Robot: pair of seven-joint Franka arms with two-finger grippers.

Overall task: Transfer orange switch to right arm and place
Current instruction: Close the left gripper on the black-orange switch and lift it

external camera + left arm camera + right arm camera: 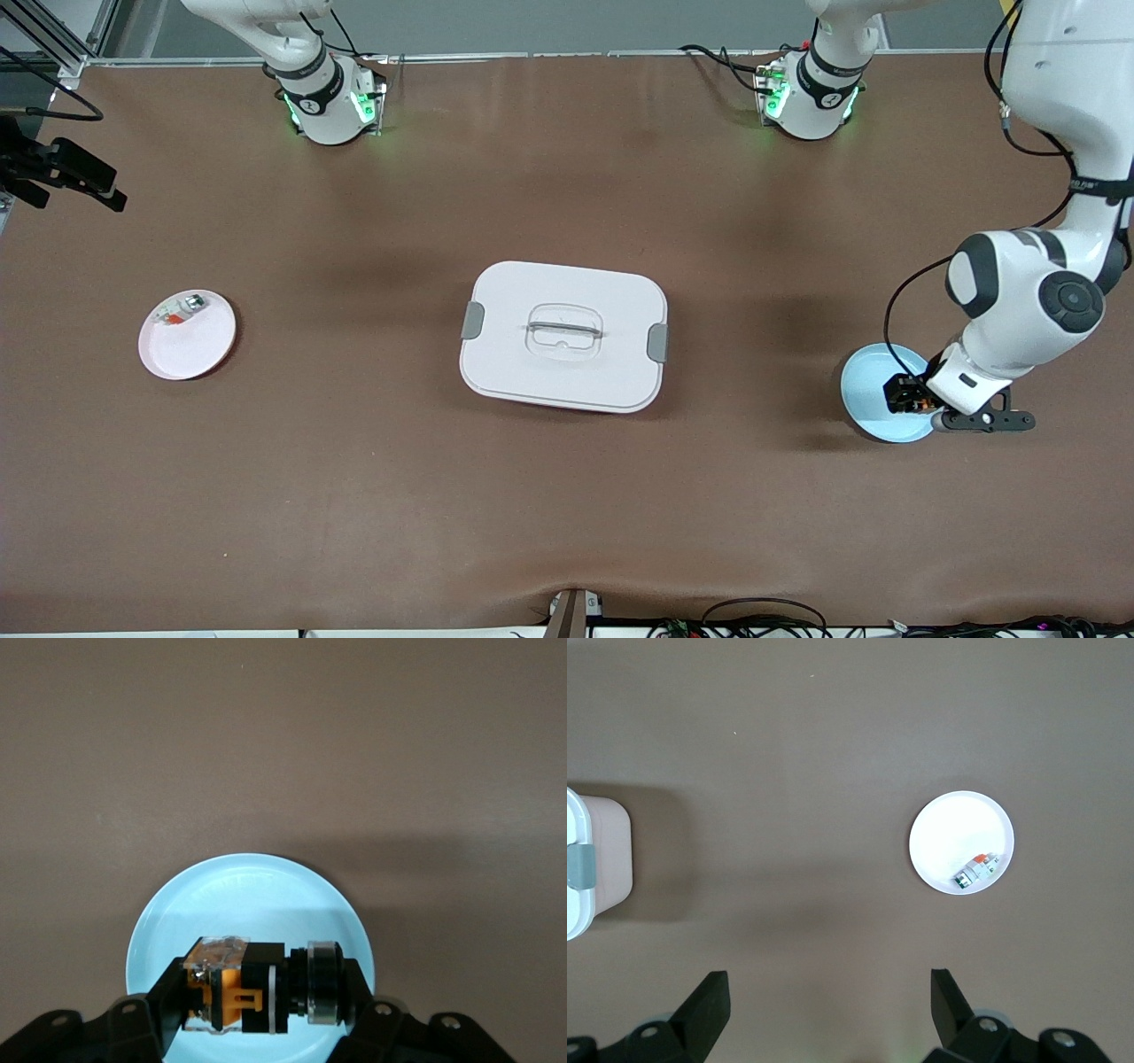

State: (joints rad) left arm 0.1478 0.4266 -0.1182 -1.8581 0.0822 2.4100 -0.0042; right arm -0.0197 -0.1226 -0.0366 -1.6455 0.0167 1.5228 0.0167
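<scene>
Brown table [354, 461]: left pincer [257, 992] clamps orange switch [257, 985]; right pincer [824, 1005] apart.

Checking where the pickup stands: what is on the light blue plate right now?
The orange switch is over the light blue plate, with the left gripper shut on it. It does not touch the plate. The plate's part under the switch and fingers is covered.

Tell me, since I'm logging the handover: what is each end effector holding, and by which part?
Left end effector grips the orange switch by its two ends, over the blue plate. Right end effector holds nothing.
</scene>
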